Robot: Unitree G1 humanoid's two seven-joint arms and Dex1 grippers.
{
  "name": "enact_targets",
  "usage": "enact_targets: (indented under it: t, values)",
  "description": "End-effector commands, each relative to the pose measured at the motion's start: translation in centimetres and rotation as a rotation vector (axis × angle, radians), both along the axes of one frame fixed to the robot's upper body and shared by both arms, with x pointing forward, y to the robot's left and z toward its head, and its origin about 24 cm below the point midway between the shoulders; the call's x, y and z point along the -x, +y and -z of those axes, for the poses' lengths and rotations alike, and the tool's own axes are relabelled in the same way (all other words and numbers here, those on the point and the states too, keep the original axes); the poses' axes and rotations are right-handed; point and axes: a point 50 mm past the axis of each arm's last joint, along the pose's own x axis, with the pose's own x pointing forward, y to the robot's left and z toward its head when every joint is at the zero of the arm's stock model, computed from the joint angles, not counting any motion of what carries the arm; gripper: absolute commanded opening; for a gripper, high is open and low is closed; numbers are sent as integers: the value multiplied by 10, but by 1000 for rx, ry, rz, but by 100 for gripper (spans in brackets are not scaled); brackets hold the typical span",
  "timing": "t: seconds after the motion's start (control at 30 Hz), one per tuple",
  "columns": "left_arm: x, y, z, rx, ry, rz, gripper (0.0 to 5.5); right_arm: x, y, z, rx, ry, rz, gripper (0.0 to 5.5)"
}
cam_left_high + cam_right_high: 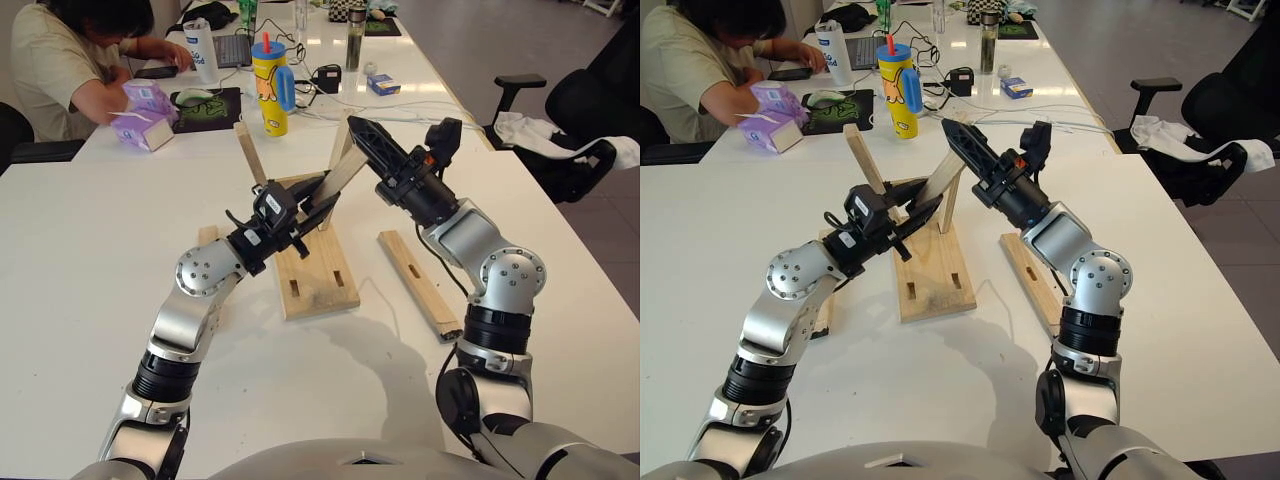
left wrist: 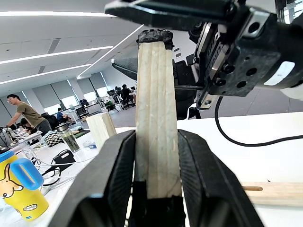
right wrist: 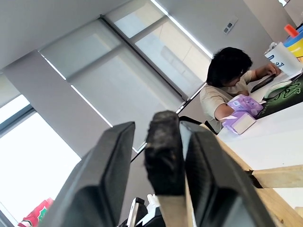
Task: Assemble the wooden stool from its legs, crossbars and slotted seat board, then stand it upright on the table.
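Mid-assembly here: my left end effector (image 1: 312, 205) is pinching a crossbar (image 1: 338, 178) over the seat board (image 1: 320, 280) in the middle of the worktop. My right end effector (image 1: 358, 135) is spread loosely round its capped tip. Next up, I reckon: close the right one on the tip and let go with the left.

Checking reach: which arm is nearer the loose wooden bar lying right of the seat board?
Right. The right arm is just beside the wooden bar; the left arm is across the seat board from it.
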Motion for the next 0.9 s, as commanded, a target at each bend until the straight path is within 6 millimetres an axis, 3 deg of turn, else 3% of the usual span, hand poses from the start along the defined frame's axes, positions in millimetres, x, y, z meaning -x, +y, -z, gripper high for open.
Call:
enact_targets:
  t: [0.03, 0.2, 0.37, 0.4, 0.6, 0.73, 0.83, 0.9]
  values:
    - [-1, 2, 1, -12, -14, -37, 130, -1, 1, -3, 35, -7, 6, 121]
    - [1, 4, 3, 4, -7, -67, 130, -2, -1, 3, 61, 13, 15, 55]
    - [3, 1, 9, -16, 3, -70, 130, -2, -2, 5, 77, 15, 22, 48]
    - [4, 0, 10, 14, 18, -65, 166, -2, -2, 5, 87, 16, 27, 47]
    - [9, 2, 7, 262, 172, -13, 244, -4, -10, 19, 243, 21, 129, 46]
    - [14, 16, 12, 416, 267, -18, 276, -10, -43, 30, 288, 64, 305, 46]
    - [15, 35, 19, 494, 292, -140, 276, 0, -79, 42, 488, 50, 402, 46]
    - [15, 39, 20, 492, 289, -177, 276, 8, -91, 48, 559, 52, 431, 46]
